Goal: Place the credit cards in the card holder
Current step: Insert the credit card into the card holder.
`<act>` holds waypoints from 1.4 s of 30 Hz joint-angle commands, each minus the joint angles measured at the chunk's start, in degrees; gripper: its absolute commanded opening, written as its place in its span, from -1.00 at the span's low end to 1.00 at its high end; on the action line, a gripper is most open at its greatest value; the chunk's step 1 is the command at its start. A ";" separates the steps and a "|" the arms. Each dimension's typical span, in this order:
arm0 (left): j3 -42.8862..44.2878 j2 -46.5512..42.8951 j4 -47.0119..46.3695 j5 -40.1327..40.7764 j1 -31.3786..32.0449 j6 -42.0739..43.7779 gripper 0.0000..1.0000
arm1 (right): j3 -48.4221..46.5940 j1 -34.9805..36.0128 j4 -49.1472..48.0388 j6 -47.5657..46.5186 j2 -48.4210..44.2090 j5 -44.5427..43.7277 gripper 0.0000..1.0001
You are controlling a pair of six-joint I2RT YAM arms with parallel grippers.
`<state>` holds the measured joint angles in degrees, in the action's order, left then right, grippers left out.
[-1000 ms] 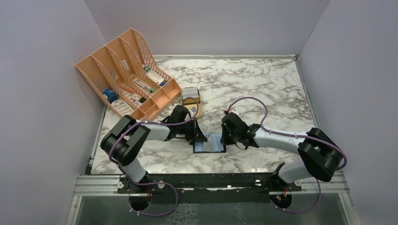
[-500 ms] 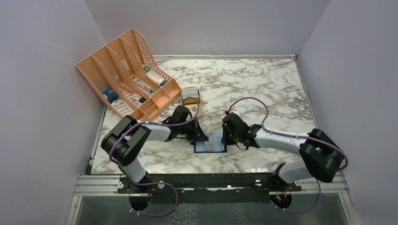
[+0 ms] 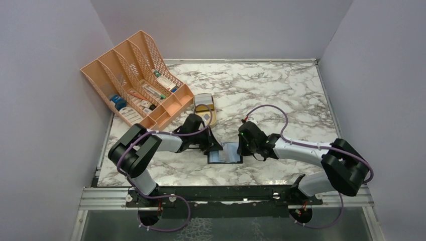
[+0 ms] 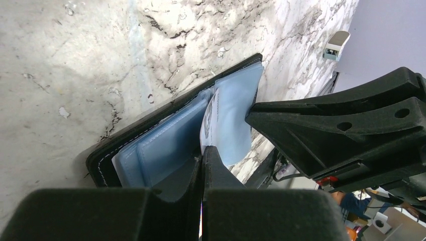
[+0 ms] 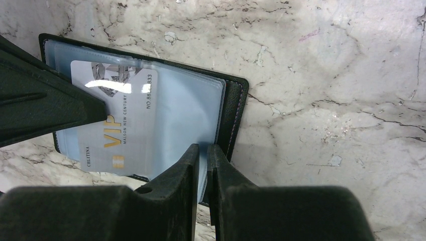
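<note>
left jaws pinched shut on pale card [image 5: 125, 120], feeding it into a slot | right jaws clamped on card holder [image 5: 235, 100] edge, likely steadying it

pale card [image 5: 125, 120] over holder [image 5: 232, 110] is showing gold "VIP" | "MALSON NEW CENTURY" running beside it | "NO 88…833", glare hiding the middle | "CHLITINA" running along one edge | boxes [image 3: 131, 114]: labels showing too small to read

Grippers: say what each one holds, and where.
Left gripper pinches the pale card by one edge; right gripper pinches the card holder by a blue-grey sleeve's edge.
</note>
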<state>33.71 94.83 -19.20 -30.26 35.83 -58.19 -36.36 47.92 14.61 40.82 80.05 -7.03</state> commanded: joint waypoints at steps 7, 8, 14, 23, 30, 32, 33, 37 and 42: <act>-0.64 2.10 0.70 2.79 2.43 -0.03 -1.00 | 0.23 0.03 1.30 0.64 -0.33 -0.95 -0.76; -0.47 2.27 0.60 2.98 2.81 -0.19 -1.00 | 0.14 0.05 1.50 0.54 -0.45 -1.03 -0.76; -0.32 2.29 0.15 3.69 3.74 -0.95 -1.00 | 0.39 0.07 1.54 0.81 -0.86 -1.60 -0.76; -0.51 2.29 0.20 3.18 3.77 -1.03 -1.00 | 0.14 0.07 0.70 1.07 -0.51 -1.29 -0.76; 1.70 0.62 4.06 4.86 3.72 0.67 -0.36 | -2.89 0.07 5.92 0.55 -5.19 -0.05 -0.59; 3.23 -0.35 7.47 6.64 3.72 2.33 -0.24 | -3.18 0.07 6.99 0.40 -6.39 -0.48 -0.57; 3.69 -0.79 8.64 7.18 3.72 2.72 -0.20 | -3.22 0.07 7.35 0.40 -6.61 -0.72 -0.57; 4.04 -2.91 11.08 9.24 3.73 3.51 -0.08 | -2.29 0.07 7.38 0.73 -6.28 -0.94 -0.56; 4.84 -4.48 14.49 11.54 3.72 4.85 0.00 | -1.45 0.07 6.48 1.08 -5.27 -1.01 -0.57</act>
<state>37.36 91.88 -10.94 -24.05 39.62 -56.25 -38.20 47.92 20.80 40.95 74.22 -7.40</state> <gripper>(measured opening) 0.490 0.216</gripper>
